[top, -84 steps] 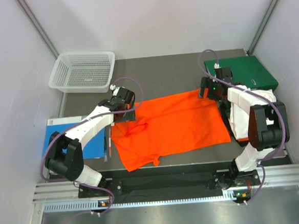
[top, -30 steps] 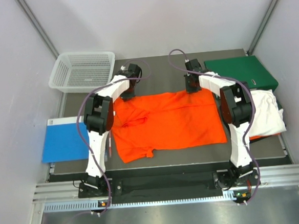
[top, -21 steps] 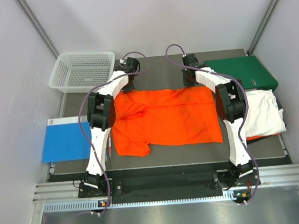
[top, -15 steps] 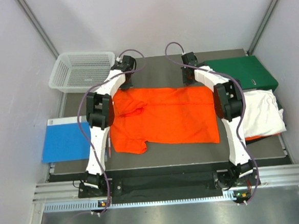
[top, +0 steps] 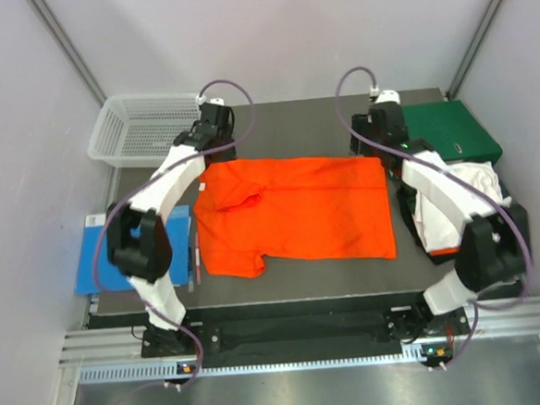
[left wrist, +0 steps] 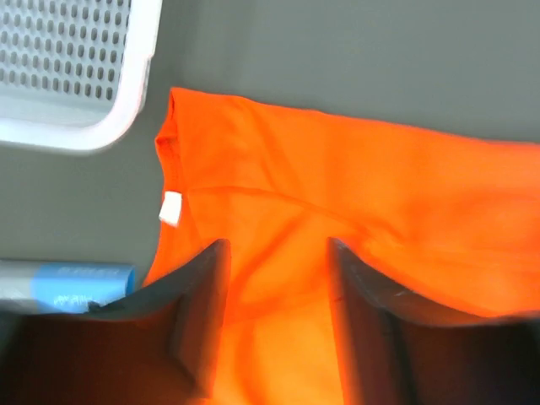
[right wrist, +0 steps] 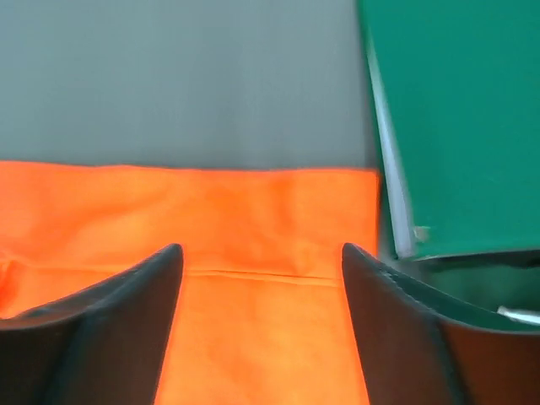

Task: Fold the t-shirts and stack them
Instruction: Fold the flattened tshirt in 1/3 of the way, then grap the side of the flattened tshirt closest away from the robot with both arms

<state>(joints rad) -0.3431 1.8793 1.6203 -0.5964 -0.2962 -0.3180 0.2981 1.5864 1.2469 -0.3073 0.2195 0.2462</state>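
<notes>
An orange t-shirt (top: 294, 215) lies spread flat on the dark table (top: 283, 127), collar to the left. My left gripper (top: 212, 149) hovers open over its far left corner. In the left wrist view the gripper (left wrist: 277, 253) is empty above the shirt (left wrist: 354, 194), near the white collar tag (left wrist: 171, 207). My right gripper (top: 370, 147) hovers open over the far right corner. In the right wrist view the gripper (right wrist: 261, 253) is empty above the shirt's hem (right wrist: 253, 219). A white t-shirt (top: 473, 193) lies crumpled at the right, partly behind the right arm.
A white mesh basket (top: 149, 127) stands at the far left and also shows in the left wrist view (left wrist: 76, 67). A green folder (top: 450, 130) lies at the far right, close to the shirt's corner (right wrist: 456, 118). A blue book (top: 93, 257) lies off the left edge.
Both grippers pulled the orange shirt toward the far edge and stretched it flat, then let go and drew back. The arms are now bent outward; the shirt lies still.
</notes>
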